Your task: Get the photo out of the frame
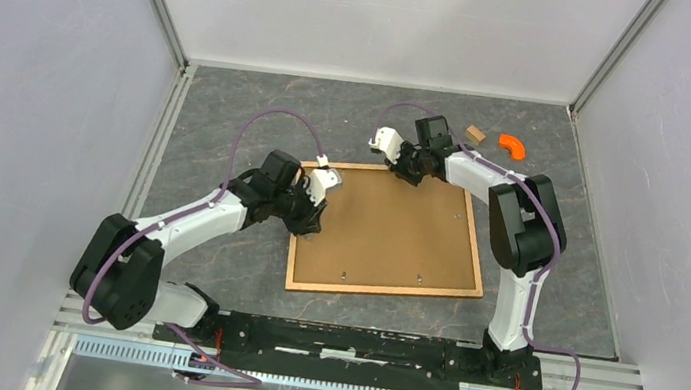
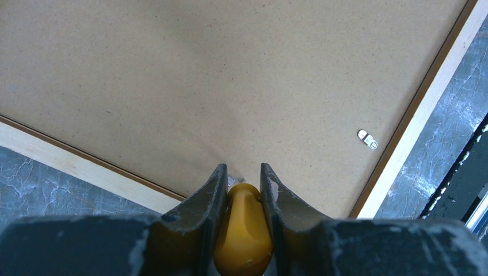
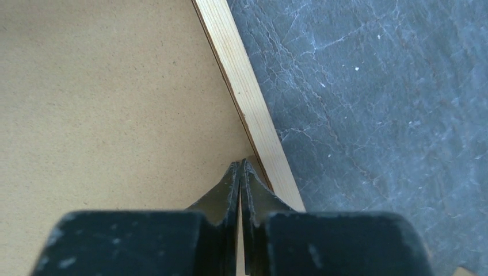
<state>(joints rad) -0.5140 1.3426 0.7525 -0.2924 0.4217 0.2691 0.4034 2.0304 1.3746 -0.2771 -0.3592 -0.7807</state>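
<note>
We see white enclosure walls (image 1: 26,62) on three sides. Grey marbled tabletop (image 1: 229,129). Frame (image 1: 379,289) flat mid-table, brown backing board (image 1: 387,231) facing up. Right gripper (image 3: 240,165) at frame's far edge, fingers pressed together. Left gripper (image 2: 242,174) at left edge: narrow gap, grip we cannot tell. Wooden block (image 1: 475,133), orange curved piece (image 1: 512,146) far right. Metal clip (image 2: 367,138) on board.

The backing board (image 1: 387,231) lies in the frame (image 1: 384,290).
I see a clip (image 2: 366,138) ahead-right of my left fingers (image 2: 212,198), and the frame edge just right of my right fingers (image 3: 226,195).
</note>
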